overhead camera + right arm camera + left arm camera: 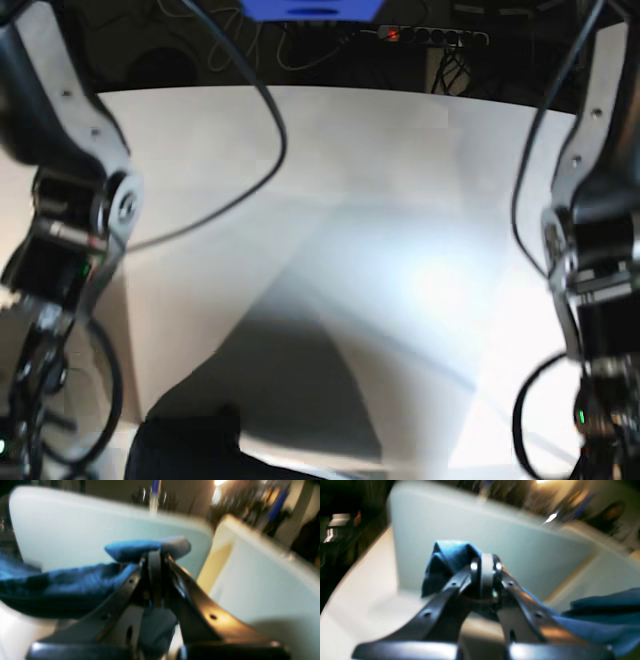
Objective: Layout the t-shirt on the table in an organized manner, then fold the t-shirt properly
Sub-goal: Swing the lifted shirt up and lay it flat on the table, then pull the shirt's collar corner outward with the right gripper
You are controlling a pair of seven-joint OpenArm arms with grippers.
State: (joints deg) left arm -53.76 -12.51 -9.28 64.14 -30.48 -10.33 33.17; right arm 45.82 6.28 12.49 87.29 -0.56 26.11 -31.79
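Observation:
The dark blue t-shirt (450,555) is pinched in my left gripper (486,562), which is shut on a bunched fold held above the white table (470,525). More of the cloth trails off to the right (607,615). My right gripper (155,555) is also shut on a fold of the t-shirt (75,582), with the cloth draping to its left above the table (75,522). In the base view a dark patch of the t-shirt (190,445) shows at the bottom edge over the table (380,200). Both grippers are out of that view. The wrist views are blurred.
The right arm (70,200) stands at the left of the base view and the left arm (600,250) at the right. A power strip (430,35) and cables lie behind the table's far edge. A second white surface (262,580) adjoins the table.

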